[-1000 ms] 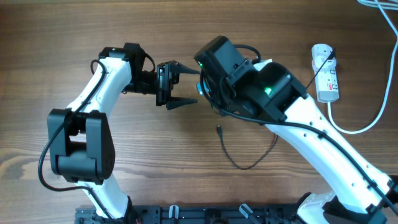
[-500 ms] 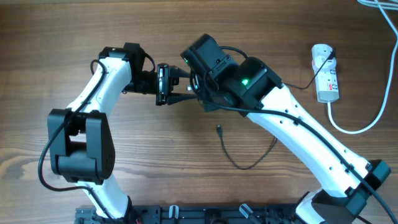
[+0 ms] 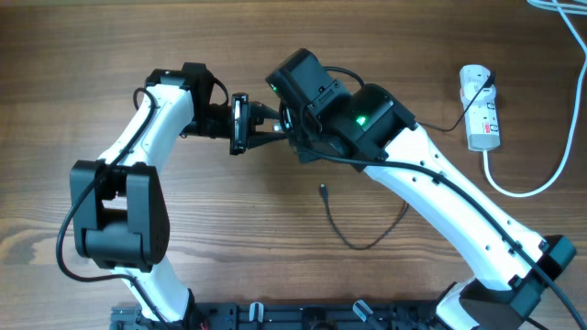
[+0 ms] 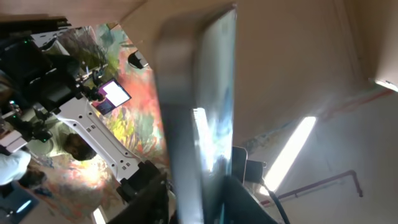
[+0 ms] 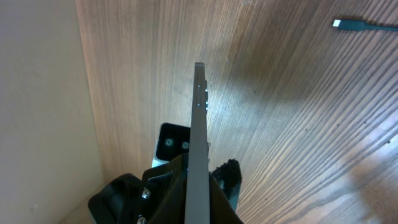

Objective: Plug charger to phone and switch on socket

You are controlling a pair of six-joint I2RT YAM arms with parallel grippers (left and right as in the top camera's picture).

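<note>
The phone (image 5: 199, 124) is held on edge in the air, seen edge-on in both wrist views (image 4: 199, 124). My right gripper (image 5: 200, 186) is shut on its lower end. My left gripper (image 3: 264, 122) faces it from the left, and its fingers (image 4: 198, 202) are closing on both faces of the phone. In the overhead view the phone is mostly hidden under the right wrist. The charger, a thin black cable (image 3: 367, 240), lies loose on the table with its plug tip (image 3: 324, 191) free; the tip also shows in the right wrist view (image 5: 348, 25). The socket (image 3: 481, 110) lies at the far right with a black plug in it.
A thick white cable (image 3: 550, 174) trails from the socket and curves along the right edge. The wooden table (image 3: 110, 55) is bare to the left and at the front. The right arm (image 3: 459, 202) spans the table above the charger cable.
The right arm swung left, bringing the phone between my left gripper's spread fingers. The left fingers then closed in on the phone.
</note>
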